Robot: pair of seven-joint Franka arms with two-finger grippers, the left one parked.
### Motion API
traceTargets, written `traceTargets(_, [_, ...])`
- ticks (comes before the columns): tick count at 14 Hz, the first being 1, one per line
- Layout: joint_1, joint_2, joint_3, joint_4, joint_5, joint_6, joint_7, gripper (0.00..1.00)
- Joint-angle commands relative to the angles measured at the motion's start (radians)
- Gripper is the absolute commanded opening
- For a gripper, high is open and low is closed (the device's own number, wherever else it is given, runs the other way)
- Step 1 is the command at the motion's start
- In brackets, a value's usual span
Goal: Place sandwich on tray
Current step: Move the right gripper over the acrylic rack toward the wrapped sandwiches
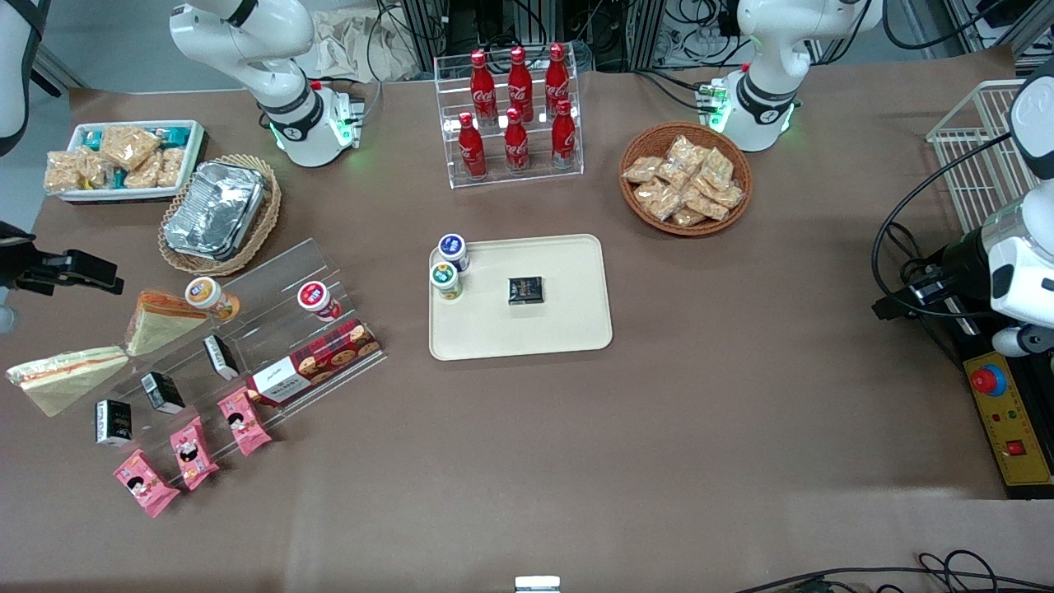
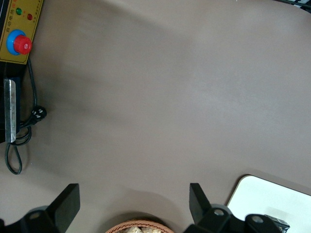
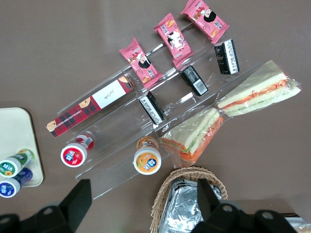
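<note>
Brown counter (image 1: 659, 428): slick wrap may slide.
Tray (image 1: 576, 329): well apart from sandwich.
Sandwich (image 3: 260, 94): beside stubbier wedge (image 3: 192, 136); wrong pick likely.
Pincer (image 3: 141, 206): spread, empty, high up, off to the side of the foil container (image 3: 187, 208).

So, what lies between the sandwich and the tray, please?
Front view: between sandwich and tray stands the clear display stand holding a red cookie box; the open end effector hovers near the foil container.

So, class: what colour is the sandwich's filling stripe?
Red-orange in the sandwich; right wrist view. Gripper open above.
</note>
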Motion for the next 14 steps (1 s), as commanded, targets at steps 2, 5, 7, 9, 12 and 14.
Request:
traceTargets(2, [-0.003,0.002,0.003,0.018,-0.007,-0.022,-0.007,0.96])
traceTargets(5, [-0.008,0.008,-0.002,0.018,0.001,-0.022,-0.009,0.97])
traceTargets(7, [-0.008,0.005,-0.003,0.018,-0.007,-0.020,-0.013,0.97])
traceTargets(9, [-0.009,0.005,-0.005,0.018,-0.010,-0.022,-0.009,0.97])
traceTargets(12, [-0.026,0.003,-0.025,0.017,-0.005,-0.022,-0.001,0.97])
traceTargets(14, [-0.037,0.005,-0.045,0.018,-0.007,-0.022,0.029,0.97])
